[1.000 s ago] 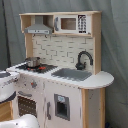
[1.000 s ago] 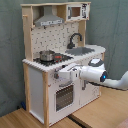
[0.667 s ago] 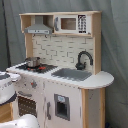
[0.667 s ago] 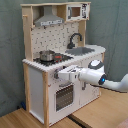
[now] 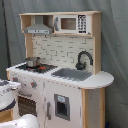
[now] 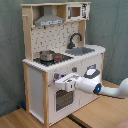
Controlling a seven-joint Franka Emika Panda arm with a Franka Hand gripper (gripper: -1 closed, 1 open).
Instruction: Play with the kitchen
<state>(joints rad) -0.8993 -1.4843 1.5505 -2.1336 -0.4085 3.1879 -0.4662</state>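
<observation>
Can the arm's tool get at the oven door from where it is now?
Probably yes. In the second exterior view the tool sits right at the kitchen front, just above the oven door, with nothing between them.

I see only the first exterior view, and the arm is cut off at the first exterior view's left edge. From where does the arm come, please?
Observer: In the second exterior view the arm enters from the second exterior view's right and reaches across the front of the kitchen.
Operator: And where is the gripper?
Observer: The gripper is at the kitchen's front, just above the oven door. I cannot tell whether it touches.
Operator: On what does the kitchen stand?
Observer: On a wooden surface.
</observation>
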